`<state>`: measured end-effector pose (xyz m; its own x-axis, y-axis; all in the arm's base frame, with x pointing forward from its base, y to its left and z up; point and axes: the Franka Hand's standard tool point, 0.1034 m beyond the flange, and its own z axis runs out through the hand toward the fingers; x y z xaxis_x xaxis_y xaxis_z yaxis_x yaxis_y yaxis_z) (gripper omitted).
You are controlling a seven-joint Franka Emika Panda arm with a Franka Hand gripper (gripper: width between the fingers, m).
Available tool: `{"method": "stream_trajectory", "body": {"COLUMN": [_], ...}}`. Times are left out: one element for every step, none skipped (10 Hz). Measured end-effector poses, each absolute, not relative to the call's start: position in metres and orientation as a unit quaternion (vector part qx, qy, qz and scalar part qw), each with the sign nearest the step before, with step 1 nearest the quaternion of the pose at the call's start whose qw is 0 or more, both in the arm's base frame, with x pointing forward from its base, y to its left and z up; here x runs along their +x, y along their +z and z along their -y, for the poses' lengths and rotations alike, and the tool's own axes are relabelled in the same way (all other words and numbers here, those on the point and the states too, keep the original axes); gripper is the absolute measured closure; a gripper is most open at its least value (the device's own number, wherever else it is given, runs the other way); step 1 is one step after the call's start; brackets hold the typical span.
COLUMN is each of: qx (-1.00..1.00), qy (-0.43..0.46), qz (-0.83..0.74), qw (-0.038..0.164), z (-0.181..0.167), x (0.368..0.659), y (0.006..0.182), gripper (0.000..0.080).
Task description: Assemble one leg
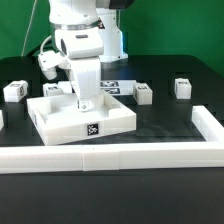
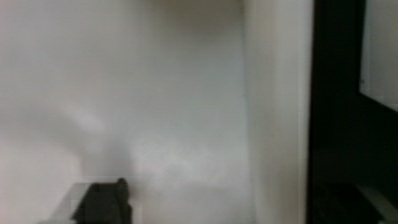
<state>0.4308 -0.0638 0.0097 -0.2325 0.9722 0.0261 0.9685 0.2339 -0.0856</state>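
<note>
The large white square panel [image 1: 60,117] lies in the middle of the black table. My gripper [image 1: 85,103] is down on its top, near the far side. In the exterior view the hand hides the jaws. The wrist view shows only a blurred white surface [image 2: 178,110] very close, with one dark fingertip [image 2: 102,203] against it. The other finger shows only dimly, so I cannot tell whether anything is held. Small white legs with tags lie loose behind the panel: two to the exterior view's left [image 1: 12,91] [image 1: 55,90] and two to its right [image 1: 144,93] [image 1: 182,87].
A low white wall [image 1: 120,155] runs along the front of the table and turns back along the exterior view's right [image 1: 210,125]. A green curtain hangs behind. The wrist view shows a black strip [image 2: 338,120] beside the white surface.
</note>
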Motion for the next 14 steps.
{"method": "stream_trajectory", "body": {"qx": [-0.618,-0.618,-0.618,-0.619,-0.619,-0.619,-0.619,-0.619,-0.619,-0.625,-0.652,-0.664,-0.671,-0.673], "qy": [0.026,0.026,0.026,0.024,0.023,0.023,0.023,0.022,0.022,0.022,0.02,0.016,0.011,0.007], "qz": [0.785,0.785,0.785,0.784,0.784,0.784,0.784,0.784,0.784,0.779,0.757,0.747,0.741,0.739], "qw": [0.037,0.038,0.038,0.035,0.033,0.033,0.033,0.032,0.032,0.032,0.033,0.033,0.033,0.032], "z": [0.064,0.064,0.064,0.064,0.064,0.064,0.064,0.064,0.064,0.062,0.044,0.027,0.009,-0.005], "x": [0.43,0.43,0.43,0.432,0.433,0.433,0.433,0.433,0.433,0.433,0.435,0.44,0.446,0.453], "y": [0.009,0.009,0.009,0.01,0.01,0.01,0.01,0.01,0.01,0.01,0.011,0.012,0.012,0.012], "gripper": [0.0373,0.0556,0.069,0.069,0.0738,0.0738,0.0738,0.0738,0.0738,0.0738,0.0738,0.0738,0.0738,0.0738]}}
